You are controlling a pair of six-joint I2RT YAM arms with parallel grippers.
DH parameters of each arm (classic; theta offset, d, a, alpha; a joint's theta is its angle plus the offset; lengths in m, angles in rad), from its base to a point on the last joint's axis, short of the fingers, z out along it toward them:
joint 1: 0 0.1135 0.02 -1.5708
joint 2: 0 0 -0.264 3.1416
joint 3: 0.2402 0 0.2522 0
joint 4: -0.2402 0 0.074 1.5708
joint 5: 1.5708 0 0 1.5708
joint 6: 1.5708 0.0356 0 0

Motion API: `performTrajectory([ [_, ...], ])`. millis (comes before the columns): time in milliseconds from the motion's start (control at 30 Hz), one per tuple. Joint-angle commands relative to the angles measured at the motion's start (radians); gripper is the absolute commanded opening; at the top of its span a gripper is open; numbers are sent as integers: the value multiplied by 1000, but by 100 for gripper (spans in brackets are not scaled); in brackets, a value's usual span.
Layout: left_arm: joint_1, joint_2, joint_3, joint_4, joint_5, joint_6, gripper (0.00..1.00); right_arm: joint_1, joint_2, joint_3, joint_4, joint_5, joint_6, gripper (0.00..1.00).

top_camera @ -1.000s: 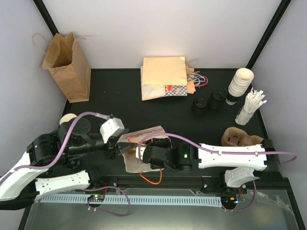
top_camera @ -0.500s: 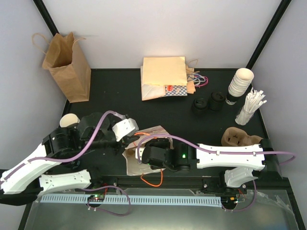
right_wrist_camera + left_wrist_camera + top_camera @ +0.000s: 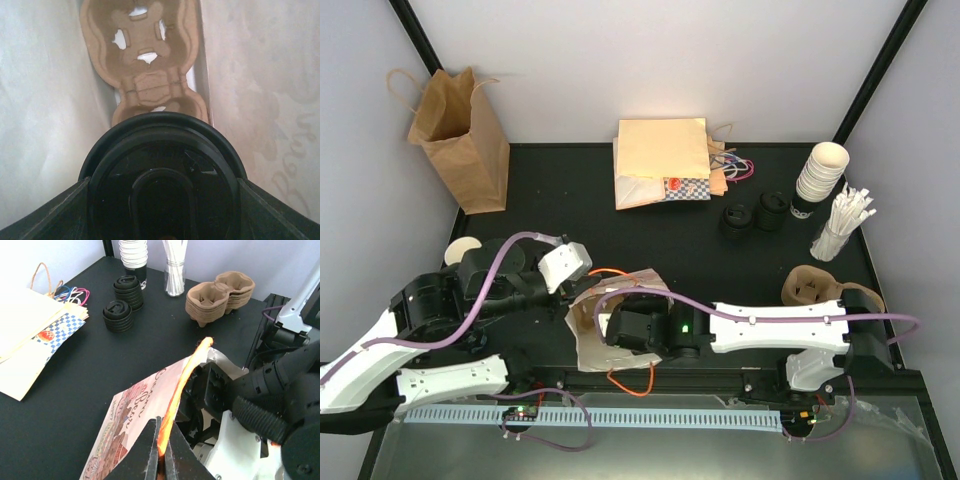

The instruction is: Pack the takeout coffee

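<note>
From above, the left arm [image 3: 430,320] and the right arm [image 3: 775,325] meet at a printed paper bag [image 3: 595,345] standing upright near the front of the black surface [image 3: 560,200]. The right arm's wrist is pushed into the bag's mouth, so nothing of the cup shows from up here. Further back stand a tall brown bag [image 3: 460,135], a pile of flat bags [image 3: 660,160], two stacks of black lids [image 3: 750,215], stacked cream cups [image 3: 820,170], a bundle of white sticks [image 3: 840,225] and some pulp cup carriers [image 3: 815,287].

Looking along the left wrist, the left gripper [image 3: 160,452] is pinched tight on the bag's orange cord handle. The black body of the right arm sits just beyond that handle, in the opening.

From the right wrist, I'm looking down the inside of the bag. The takeout coffee [image 3: 162,172] fills the lower half of the view, its round black lid facing the camera. The right gripper [image 3: 162,184] is clamped on it, one finger pressed against each side. Deeper in the bag, past the lid, lies a cardboard carrier [image 3: 150,60] between the pale paper walls.
</note>
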Motion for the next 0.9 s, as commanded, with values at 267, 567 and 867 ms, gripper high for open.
performTrajectory([
  [267,4,-22,-17,68,-3,-12,2,11,89,-6,42,116,-37,49],
  [567,4,-40,-19,69,12,-7,2,10,116,-31,69,112,-32,49],
  [867,4,-47,-24,73,44,-22,16,10,111,-46,64,112,1,49],
])
